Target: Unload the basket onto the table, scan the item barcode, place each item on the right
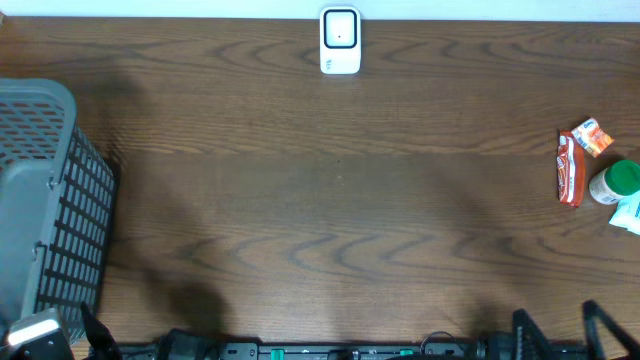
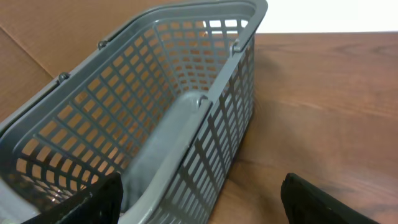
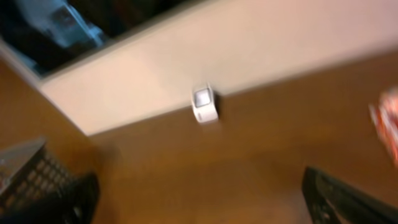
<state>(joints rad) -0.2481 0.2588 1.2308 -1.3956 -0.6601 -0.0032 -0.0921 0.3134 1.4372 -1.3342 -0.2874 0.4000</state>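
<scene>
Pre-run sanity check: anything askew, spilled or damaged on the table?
Nothing stands out. Basket upright at left, scanner standing at the far edge, red packet and green-capped bottle close together at right; nothing spilled.

A dark brown tabletop [image 1: 340, 200] with wavy wood grain fills nearly the whole overhead view. Soft, even light falls on it, leaving faint blurry shadows along the near edge and at the left. A thin pale strip [image 1: 150, 8] runs along the far edge. In the left wrist view, a plain white wall [image 2: 336, 15] rises behind the tabletop at upper right, and a creased brown cardboard sheet [image 2: 50, 37] shows at upper left. The right wrist view is blurred: a broad pale band [image 3: 261, 50] borders the tabletop, with a dark space [image 3: 124, 12] beyond.
</scene>
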